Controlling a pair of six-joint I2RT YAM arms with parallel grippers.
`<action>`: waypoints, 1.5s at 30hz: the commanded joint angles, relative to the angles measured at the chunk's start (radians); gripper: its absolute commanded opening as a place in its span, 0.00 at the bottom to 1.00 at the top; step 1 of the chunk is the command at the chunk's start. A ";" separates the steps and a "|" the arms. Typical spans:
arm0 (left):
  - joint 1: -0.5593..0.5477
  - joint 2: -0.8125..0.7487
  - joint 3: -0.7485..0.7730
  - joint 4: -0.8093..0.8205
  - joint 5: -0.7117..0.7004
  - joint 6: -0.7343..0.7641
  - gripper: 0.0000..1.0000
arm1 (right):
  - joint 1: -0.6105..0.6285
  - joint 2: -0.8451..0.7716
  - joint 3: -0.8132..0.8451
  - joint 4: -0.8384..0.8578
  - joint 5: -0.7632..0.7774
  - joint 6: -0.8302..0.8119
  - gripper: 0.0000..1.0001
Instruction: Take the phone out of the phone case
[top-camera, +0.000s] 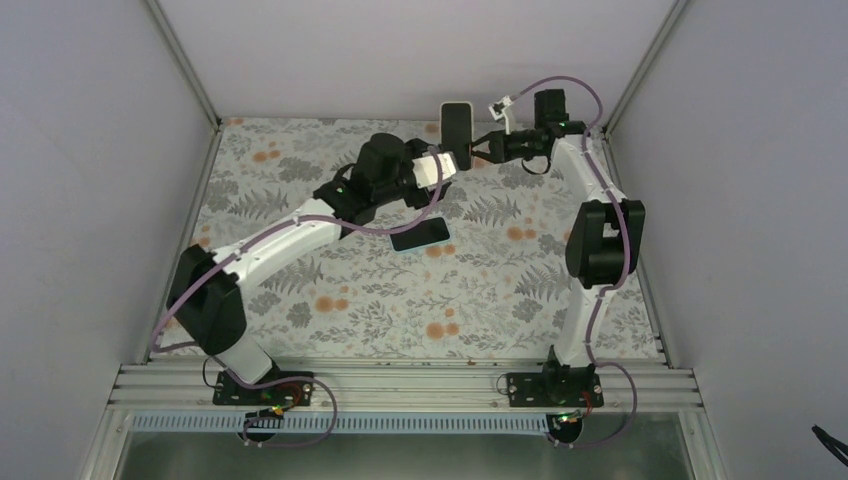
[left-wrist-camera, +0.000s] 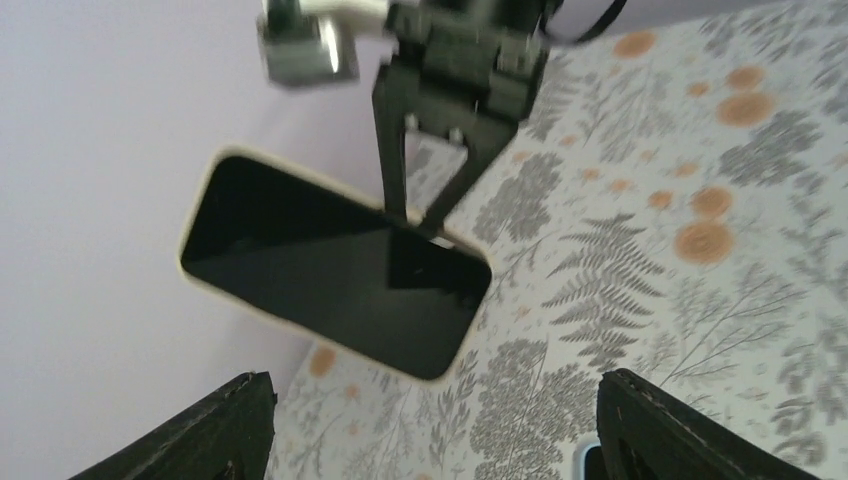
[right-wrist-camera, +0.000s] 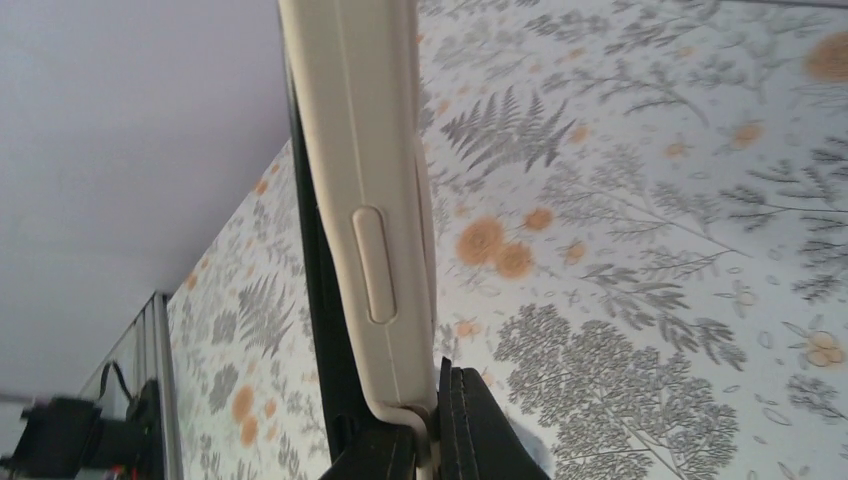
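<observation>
My right gripper is shut on the lower end of a cream phone case and holds it upright above the back of the table. In the right wrist view the case's side with its button rises from my right gripper. In the left wrist view the case shows a glossy black face; I cannot tell whether a phone is in it. My left gripper is open and empty just in front of it, and it also shows in the top view. A black phone-like slab lies flat on the mat.
The floral mat covers the table. Grey walls stand on the left, back and right. A metal rail runs along the near edge. A pale blue rim shows beside my left gripper's right finger.
</observation>
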 joint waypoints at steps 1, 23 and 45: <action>-0.010 0.062 -0.060 0.200 -0.138 -0.012 0.85 | -0.001 -0.036 -0.018 0.233 -0.035 0.242 0.03; -0.043 0.282 0.009 0.454 -0.331 -0.048 0.89 | 0.048 -0.076 -0.045 0.250 -0.044 0.243 0.03; -0.033 0.232 -0.027 0.455 -0.310 -0.035 0.89 | 0.081 -0.110 -0.061 0.248 -0.029 0.231 0.03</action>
